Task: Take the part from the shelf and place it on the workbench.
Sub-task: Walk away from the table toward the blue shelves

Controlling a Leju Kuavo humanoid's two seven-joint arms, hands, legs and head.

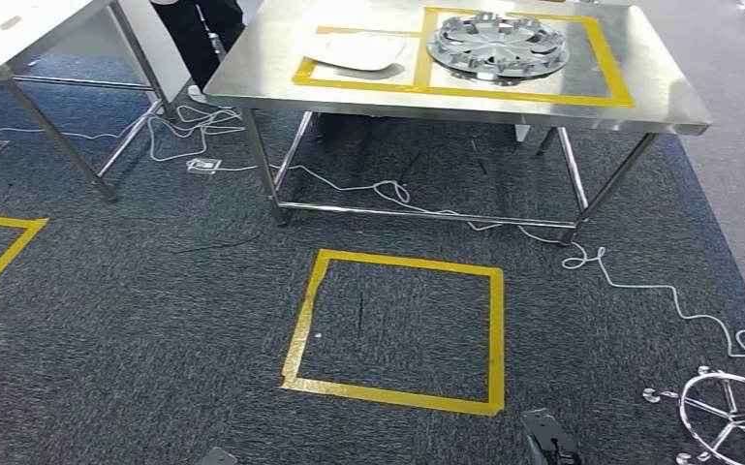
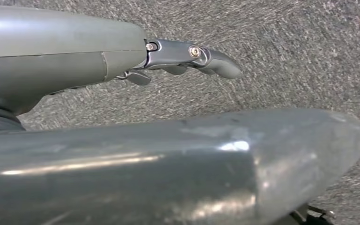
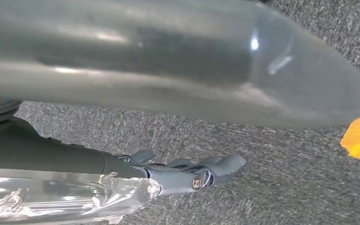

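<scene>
Nearest, at the bottom edge of the head view: a dark tip of the right hand (image 1: pixel 547 438), low over grey carpet (image 1: pixel 136 320). In the right wrist view, right hand (image 3: pixel 187 174) with fingers (image 3: pixel 224 165) stretched out and close together, hanging above the carpet; clear, crinkled plastic wrapped along the back-of-hand side. In the left wrist view, left hand (image 2: pixel 187 58) with fingers extended, slightly curled, nothing between them, a smooth grey shell of the robot large in the foreground.

Just beyond, a yellow tape square (image 1: pixel 397 329) on the carpet. Far right corner: a chrome wheeled base (image 1: pixel 731 412). White cable (image 1: pixel 639 286) trailing across the floor from under the workbench (image 1: pixel 639 102).

Farther off, steel workbench, with yellow tape outlines on top. Inside the right outline, the part (image 1: pixel 497 44), a round silver wheel cover, lying flat. Left of it, a white sheet (image 1: pixel 358 50) in the smaller outline. Far left, a second table (image 1: pixel 19 29); a person's dark legs (image 1: pixel 199 34) behind.
</scene>
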